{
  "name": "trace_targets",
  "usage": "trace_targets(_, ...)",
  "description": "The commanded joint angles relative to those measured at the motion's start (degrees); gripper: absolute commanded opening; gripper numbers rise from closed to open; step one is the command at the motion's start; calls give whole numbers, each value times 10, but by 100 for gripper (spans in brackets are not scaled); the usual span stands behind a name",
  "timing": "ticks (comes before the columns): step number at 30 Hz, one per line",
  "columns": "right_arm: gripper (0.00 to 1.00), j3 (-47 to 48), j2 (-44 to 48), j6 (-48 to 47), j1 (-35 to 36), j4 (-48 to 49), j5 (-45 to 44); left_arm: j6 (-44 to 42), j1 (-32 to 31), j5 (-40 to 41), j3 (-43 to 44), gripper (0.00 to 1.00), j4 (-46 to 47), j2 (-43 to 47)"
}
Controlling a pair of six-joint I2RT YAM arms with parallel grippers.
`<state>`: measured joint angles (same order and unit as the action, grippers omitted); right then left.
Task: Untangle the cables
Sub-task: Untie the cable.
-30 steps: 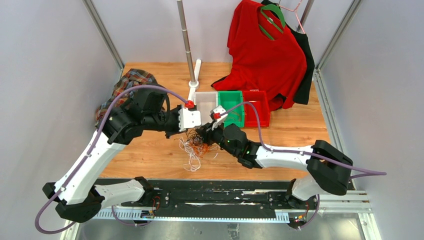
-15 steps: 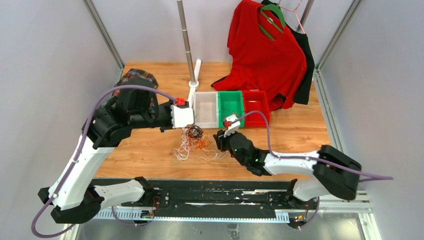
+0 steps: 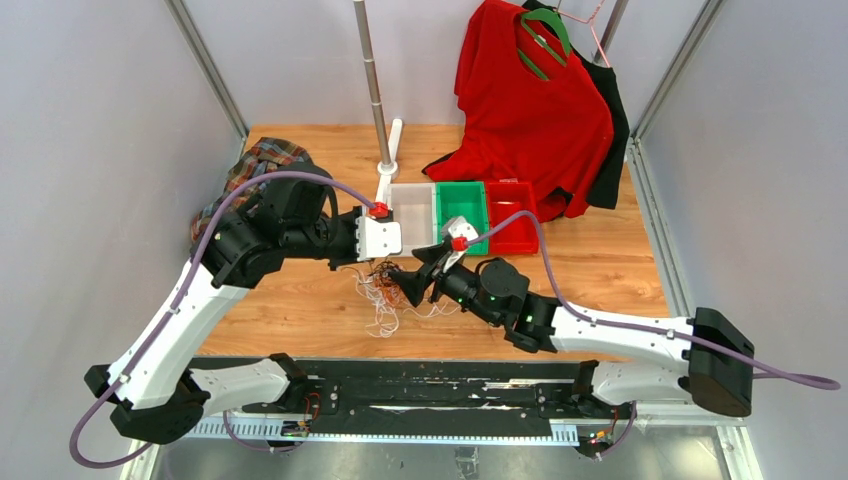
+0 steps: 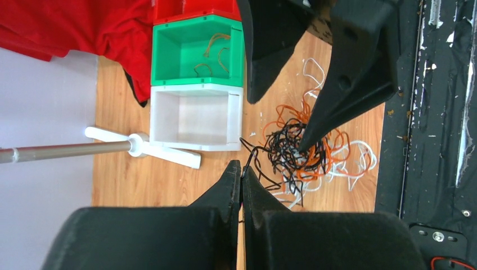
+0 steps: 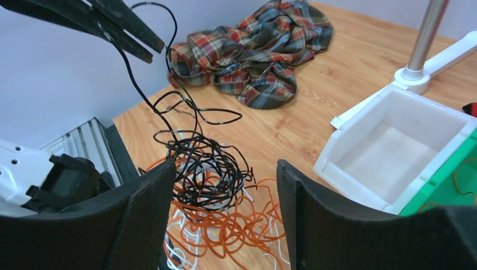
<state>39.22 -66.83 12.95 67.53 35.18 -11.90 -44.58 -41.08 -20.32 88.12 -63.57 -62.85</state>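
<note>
Well out from the arm bases, the cables (image 3: 385, 300) sit in a loose heap on the wooden table (image 3: 290, 310). White loops (image 3: 385, 322) sprawl toward the near edge, orange ones (image 5: 242, 230) lie over them, and the black cable (image 5: 205, 169) is bunched up on top. The right gripper (image 5: 224, 169) is well up over that heap, jaws spread wide, one finger on each side of the black bunch, gripping nothing. Just beyond it, the left gripper (image 4: 242, 169) has its jaws pressed together on one strand of the black cable. The strand rises from the tangle in a wavy line to the fingertips, lifted clear of the wood.

Past the heap stand three bins side by side. The white bin (image 4: 197, 88) is nearest the left gripper, the green bin (image 4: 197, 81) beside it holds a few orange-brown wire pieces, and the red bin (image 3: 512, 245) is on the far side. Off to the left lies a crumpled plaid cloth (image 5: 253, 50). At the back, a metal pole (image 3: 372, 80) rises from its white foot. A red shirt (image 3: 530, 110) hangs over a black garment (image 3: 612, 130), its hem draped down behind the red bin.
</note>
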Motion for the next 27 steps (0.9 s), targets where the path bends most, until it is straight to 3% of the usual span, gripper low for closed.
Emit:
trace_targets(1,64,36,-29,-15,9,-18,38,1,-4,-2,5,0,9,1)
trace_targets(7,48,62,-69,-21,9,-7,12,6,-4,-5,7,1,9,6)
trace_targets(13,53,87,-108,-32,9,-4,-19,14,-4,-17,15,1,8,7)
trace_targets(21,49,80,-152,-27,6,18,-66,18,-4,-21,46,0,8,3)
trace_targets(27,31,37,-171,-2,-6,52,-83,24,-4,-19,75,0,7,2)
